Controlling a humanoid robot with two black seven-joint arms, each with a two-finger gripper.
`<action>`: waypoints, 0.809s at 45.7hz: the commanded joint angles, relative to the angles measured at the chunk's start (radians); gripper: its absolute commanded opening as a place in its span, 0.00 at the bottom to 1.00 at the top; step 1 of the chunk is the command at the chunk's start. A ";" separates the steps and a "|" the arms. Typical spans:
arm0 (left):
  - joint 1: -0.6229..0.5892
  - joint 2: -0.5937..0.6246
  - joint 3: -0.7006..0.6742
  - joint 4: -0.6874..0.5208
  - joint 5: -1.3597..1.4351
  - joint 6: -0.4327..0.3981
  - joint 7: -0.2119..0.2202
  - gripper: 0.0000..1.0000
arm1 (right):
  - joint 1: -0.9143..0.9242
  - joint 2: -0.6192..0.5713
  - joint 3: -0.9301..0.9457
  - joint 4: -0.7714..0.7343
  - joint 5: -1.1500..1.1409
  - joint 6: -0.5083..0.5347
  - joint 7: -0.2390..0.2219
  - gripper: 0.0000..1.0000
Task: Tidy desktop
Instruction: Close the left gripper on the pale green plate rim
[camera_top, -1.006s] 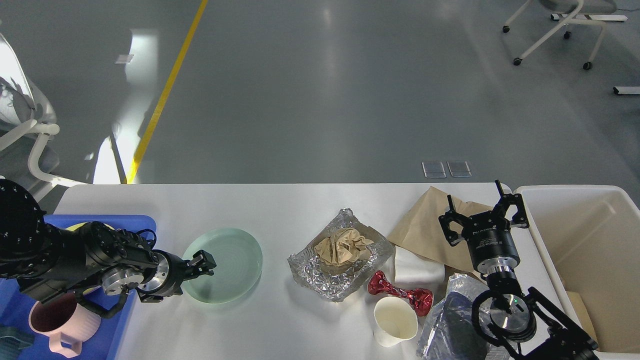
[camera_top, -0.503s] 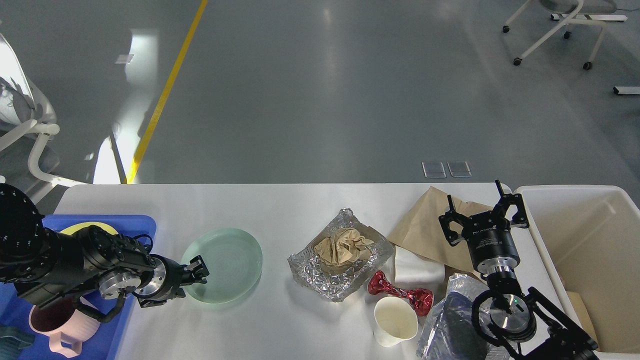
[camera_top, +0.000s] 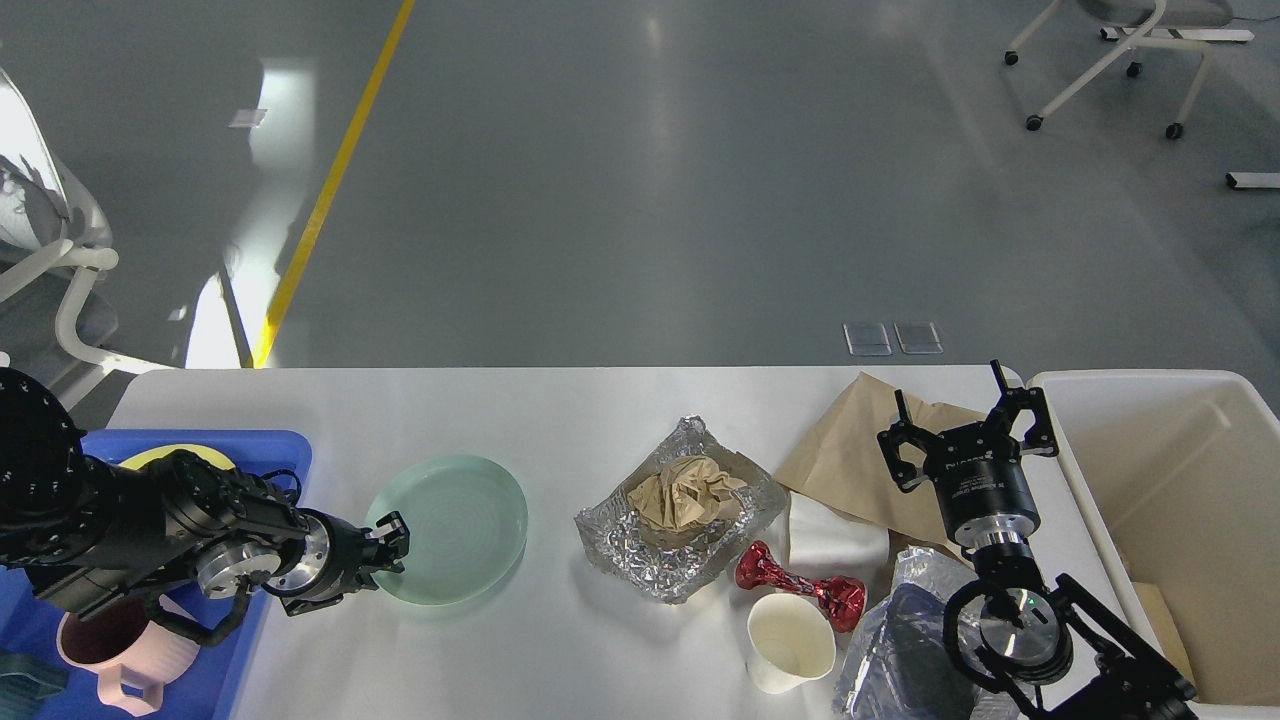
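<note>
The white-grey desktop (camera_top: 560, 420) carries a pale green plate (camera_top: 455, 525), a foil tray (camera_top: 640, 555) with crumpled brown paper (camera_top: 685, 495), a red foil wrapper (camera_top: 800, 585), a white paper cup (camera_top: 790, 645), a brown paper bag (camera_top: 845, 460), a white napkin (camera_top: 835, 540) and a silvery bag (camera_top: 895, 640). My left gripper (camera_top: 392, 542) is low at the plate's left rim; its dark fingers cannot be told apart. My right gripper (camera_top: 965, 422) is open and empty above the paper bag's right edge.
A blue tray (camera_top: 275, 445) at the left edge holds a pink mug (camera_top: 125, 650) and a yellow item (camera_top: 170, 455). A cream-white bin (camera_top: 1180, 470) stands beside the table's right end. Chairs stand on the grey floor beyond.
My left gripper has closed further at the plate's left rim. The right arm and the other things have not moved.
</note>
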 joint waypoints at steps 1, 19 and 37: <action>0.000 0.003 0.003 0.000 -0.018 0.000 0.000 0.26 | 0.000 0.000 0.000 0.000 0.000 0.000 0.000 1.00; 0.003 0.005 0.003 0.000 -0.022 -0.002 0.003 0.16 | 0.000 0.000 0.000 0.000 0.000 0.000 0.000 1.00; 0.005 0.008 0.006 -0.002 -0.022 -0.006 0.037 0.00 | 0.000 0.000 0.000 0.000 0.000 0.000 0.000 1.00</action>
